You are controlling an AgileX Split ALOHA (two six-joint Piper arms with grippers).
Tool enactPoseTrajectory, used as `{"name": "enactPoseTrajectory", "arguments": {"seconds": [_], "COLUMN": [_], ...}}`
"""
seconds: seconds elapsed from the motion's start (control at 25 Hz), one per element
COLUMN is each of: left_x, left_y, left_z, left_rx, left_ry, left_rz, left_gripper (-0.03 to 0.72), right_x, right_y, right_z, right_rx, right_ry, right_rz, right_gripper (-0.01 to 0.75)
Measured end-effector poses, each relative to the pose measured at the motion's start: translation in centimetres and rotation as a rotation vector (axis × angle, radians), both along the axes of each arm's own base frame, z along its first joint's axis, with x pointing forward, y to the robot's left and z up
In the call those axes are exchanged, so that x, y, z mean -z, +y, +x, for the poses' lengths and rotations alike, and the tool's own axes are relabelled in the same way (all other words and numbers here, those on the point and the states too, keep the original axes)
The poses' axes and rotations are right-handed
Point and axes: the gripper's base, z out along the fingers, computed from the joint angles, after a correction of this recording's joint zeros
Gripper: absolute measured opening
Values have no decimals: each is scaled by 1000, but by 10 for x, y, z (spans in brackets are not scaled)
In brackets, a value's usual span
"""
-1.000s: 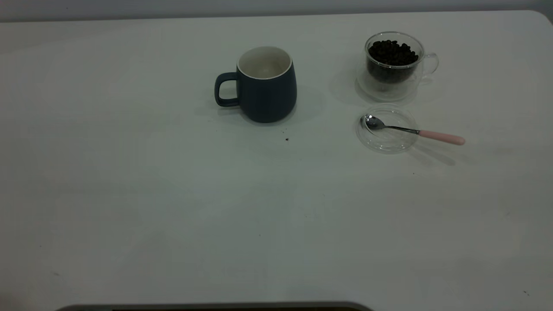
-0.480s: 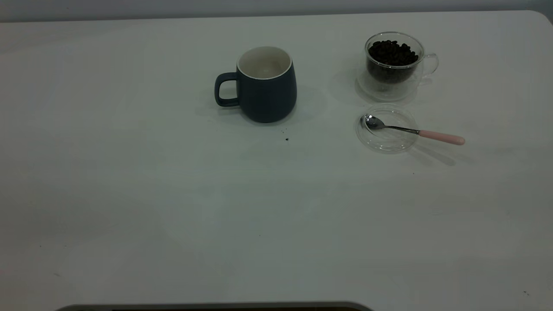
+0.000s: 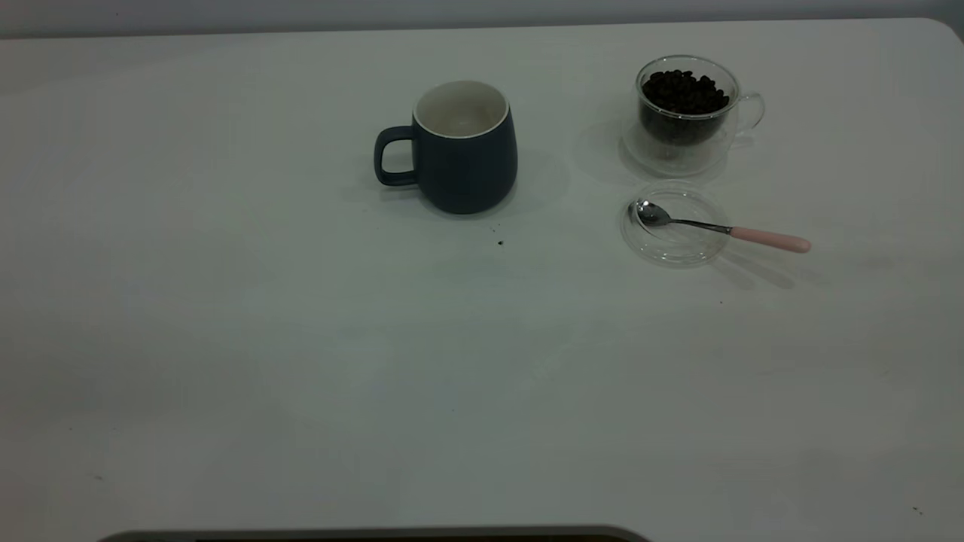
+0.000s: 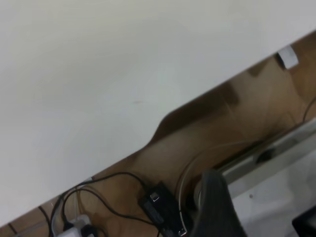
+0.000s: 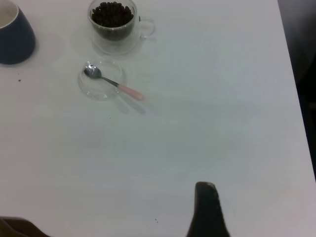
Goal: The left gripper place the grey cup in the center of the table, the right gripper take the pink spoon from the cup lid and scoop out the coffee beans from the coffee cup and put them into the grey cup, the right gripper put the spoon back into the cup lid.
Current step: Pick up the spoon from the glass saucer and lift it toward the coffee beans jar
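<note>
The grey cup stands upright near the middle back of the table, handle to the left; its white inside looks bare. To its right is the clear coffee cup full of coffee beans. Just in front lies the cup lid with the pink spoon resting in it, bowl on the lid and pink handle sticking out right. Neither arm shows in the exterior view. My right gripper hovers over bare table, far from the spoon. My left gripper hangs beyond the table edge.
A dark speck lies in front of the grey cup. In the left wrist view, cables and a black box lie on the wooden floor below the table edge. The table's side edge runs past the right gripper.
</note>
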Motion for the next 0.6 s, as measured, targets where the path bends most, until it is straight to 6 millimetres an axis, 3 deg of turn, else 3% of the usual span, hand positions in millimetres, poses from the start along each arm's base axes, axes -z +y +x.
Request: {"name": "enactPoseTrajectory", "arguments": {"seconds": [0.36,0.6], "left_x": [-3,-5], "left_y": [13,14], "left_z": [-12,-31], "left_rx": [-366,-438], "left_ry": [-120,-260], "left_rz": [-27,-49], "left_gripper": [565,565], "right_x": [0,0], "right_y": [0,0], "right_z": [0,0], "right_rx": [1,1], "right_ry": [0,0], "right_rz": [1,1], "right_gripper": [581,581]}}
